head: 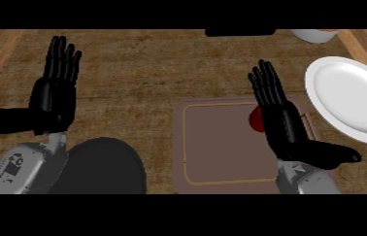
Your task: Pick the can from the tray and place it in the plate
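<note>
A brown tray (215,147) with a light inner border lies on the wooden counter at lower centre. On its right part a red can (255,119) shows only as a small sliver, the rest hidden behind my right hand (283,126). That hand is open, fingers straight and pointing away, thumb out to the right, held over the tray's right side. A white plate (341,92) sits at the right edge, just right of the tray. My left hand (54,96) rests open at the left, fingers up, away from the tray.
A dark round object (104,167) lies at lower left beside the tray. A black item (240,32) sits at the counter's far edge, and a white and orange container (315,34) stands at the top right. A wooden rail (353,43) runs along the right.
</note>
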`<state>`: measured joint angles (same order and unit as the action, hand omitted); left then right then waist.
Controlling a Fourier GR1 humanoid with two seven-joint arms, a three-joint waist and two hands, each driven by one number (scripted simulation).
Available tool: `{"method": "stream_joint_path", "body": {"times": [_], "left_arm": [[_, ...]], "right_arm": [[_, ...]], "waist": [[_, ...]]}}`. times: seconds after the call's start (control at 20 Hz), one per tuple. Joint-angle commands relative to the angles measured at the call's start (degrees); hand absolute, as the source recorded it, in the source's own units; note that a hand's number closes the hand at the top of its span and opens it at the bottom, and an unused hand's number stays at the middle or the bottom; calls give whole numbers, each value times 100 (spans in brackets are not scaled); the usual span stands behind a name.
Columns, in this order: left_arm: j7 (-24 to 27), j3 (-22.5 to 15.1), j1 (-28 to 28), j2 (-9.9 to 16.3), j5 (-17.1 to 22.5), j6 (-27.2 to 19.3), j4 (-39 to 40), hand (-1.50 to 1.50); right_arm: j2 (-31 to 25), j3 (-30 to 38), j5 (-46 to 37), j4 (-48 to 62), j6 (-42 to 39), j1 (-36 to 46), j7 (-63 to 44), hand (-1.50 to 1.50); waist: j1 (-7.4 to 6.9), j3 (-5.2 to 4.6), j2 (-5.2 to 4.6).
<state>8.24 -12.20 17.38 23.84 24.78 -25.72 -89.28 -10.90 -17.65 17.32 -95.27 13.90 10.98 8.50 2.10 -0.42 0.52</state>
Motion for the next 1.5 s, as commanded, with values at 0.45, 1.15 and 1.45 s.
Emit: {"method": "stream_joint_path", "body": {"times": [0.45,1.15,1.45], "left_arm": [[-1476,-1098,-1075,-92,322,774,900,0],[-1420,-1208,-1181,-282,53,875,1124,0],[-1426,-1196,-1270,-474,-17,740,1156,0]], "right_arm": [[-2540,1822,204,1987,-2156,1998,264,-150],[-3831,1206,-1099,4238,-4968,2916,2294,-150],[-4066,447,-2006,3691,-5194,3100,2281,-150]], "waist": [[-485,64,-214],[-474,50,-145],[-323,42,-85]]}}
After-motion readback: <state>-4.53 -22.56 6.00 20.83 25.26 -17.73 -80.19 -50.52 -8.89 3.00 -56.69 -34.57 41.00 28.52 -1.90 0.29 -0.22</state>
